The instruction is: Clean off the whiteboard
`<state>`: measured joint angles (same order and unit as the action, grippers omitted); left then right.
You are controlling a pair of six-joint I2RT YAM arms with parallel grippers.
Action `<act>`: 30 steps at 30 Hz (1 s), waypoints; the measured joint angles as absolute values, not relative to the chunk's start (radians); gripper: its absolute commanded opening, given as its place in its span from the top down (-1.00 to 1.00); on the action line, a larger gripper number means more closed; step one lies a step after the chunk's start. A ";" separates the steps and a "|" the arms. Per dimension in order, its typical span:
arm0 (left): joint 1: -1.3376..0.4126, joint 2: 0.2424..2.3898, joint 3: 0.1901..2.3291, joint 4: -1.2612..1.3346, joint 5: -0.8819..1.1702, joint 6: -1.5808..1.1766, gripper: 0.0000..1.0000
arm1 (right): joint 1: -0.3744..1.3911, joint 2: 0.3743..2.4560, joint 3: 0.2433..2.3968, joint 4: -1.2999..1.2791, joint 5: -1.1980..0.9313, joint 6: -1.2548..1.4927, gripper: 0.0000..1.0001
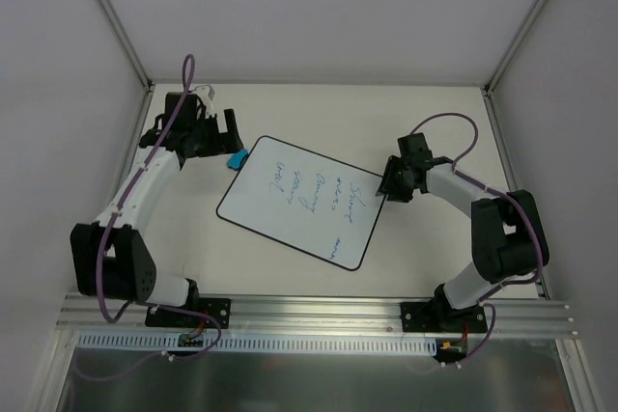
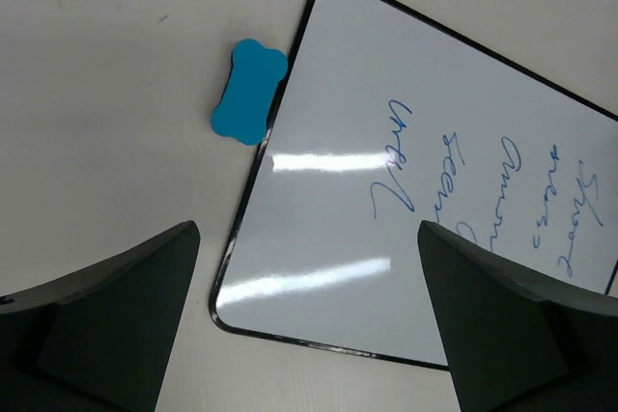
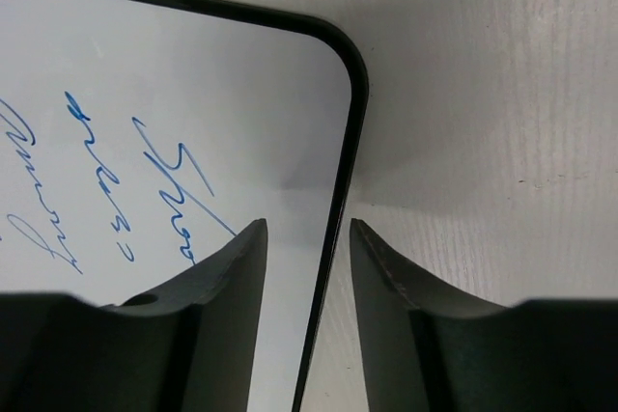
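— How many of each?
— One table (image 1: pixel 435 113), one whiteboard (image 1: pixel 299 202) flat on it, two grippers, and one blue eraser (image 2: pixel 249 91) against the whiteboard's left edge.
— The grippers?
— The left gripper (image 2: pixel 309 229) is spread wide above the whiteboard's left end. The right gripper (image 3: pixel 307 224) is narrowly parted astride its right edge.
— Writing?
— Blue handwriting (image 2: pixel 463 190), illegible.
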<state>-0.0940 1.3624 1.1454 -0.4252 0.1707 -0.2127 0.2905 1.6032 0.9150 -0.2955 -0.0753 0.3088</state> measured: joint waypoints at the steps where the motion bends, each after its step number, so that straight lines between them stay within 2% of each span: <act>1: -0.098 1.413 1.175 -0.423 0.166 -0.196 -0.98 | 0.290 1.590 0.912 -0.295 -0.075 0.304 0.06; 6: -0.098 1.628 1.302 -0.425 0.142 -0.113 -0.94 | 0.289 1.518 0.880 -0.295 -0.076 0.281 -0.13; 11: -0.098 1.788 1.402 -0.416 0.118 -0.059 -0.61 | 0.288 1.459 0.843 -0.297 -0.078 0.271 -0.19; 14: -0.098 1.861 1.443 -0.417 0.112 -0.036 -0.51 | 0.287 1.448 0.835 -0.298 -0.092 0.269 -0.21; 21: -0.098 1.957 1.477 -0.417 0.108 -0.003 -0.32 | 0.287 1.446 0.812 -0.299 -0.107 0.269 -0.23; 30: -0.099 2.009 1.477 -0.417 0.102 0.001 -0.22 | 0.287 1.446 0.807 -0.299 -0.113 0.271 -0.23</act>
<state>-0.0990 2.0090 1.4769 -0.4168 0.1024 0.0006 0.2867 1.4464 0.8074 -0.2993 -0.1131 0.2707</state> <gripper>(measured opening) 0.625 0.611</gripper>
